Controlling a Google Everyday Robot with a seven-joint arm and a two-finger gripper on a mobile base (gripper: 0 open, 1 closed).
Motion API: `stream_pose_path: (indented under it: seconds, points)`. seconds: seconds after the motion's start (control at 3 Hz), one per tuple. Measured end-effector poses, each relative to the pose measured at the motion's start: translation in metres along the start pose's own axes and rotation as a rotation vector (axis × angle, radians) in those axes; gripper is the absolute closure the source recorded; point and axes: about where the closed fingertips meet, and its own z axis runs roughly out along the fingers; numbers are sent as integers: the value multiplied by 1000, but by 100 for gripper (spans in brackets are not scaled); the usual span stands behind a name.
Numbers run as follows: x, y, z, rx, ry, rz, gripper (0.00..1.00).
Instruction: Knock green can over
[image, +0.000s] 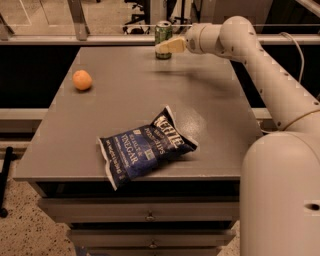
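Note:
The green can (162, 36) stands upright near the far edge of the grey table (125, 95), with a silver top and mottled green print. My gripper (163, 47) reaches in from the right on the white arm, and its pale fingers lie across the lower front of the can, touching or just in front of it. The can's lower part is partly hidden by the fingers.
An orange fruit (82, 80) lies at the table's left side. A blue Kettle chips bag (144, 146) lies near the front edge. My white arm and base (280, 175) fill the right side. Drawers sit below the table front.

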Motion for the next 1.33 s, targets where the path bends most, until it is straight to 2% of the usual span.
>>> stream_pose_path:
  seconds: [0.33,1.0,1.33]
  points:
    - [4,-13,15,-6,-3,4,0]
    - [-7,-3,49,-53,-7,8,0]
    - [-15,7,52,-84,5,21,15]
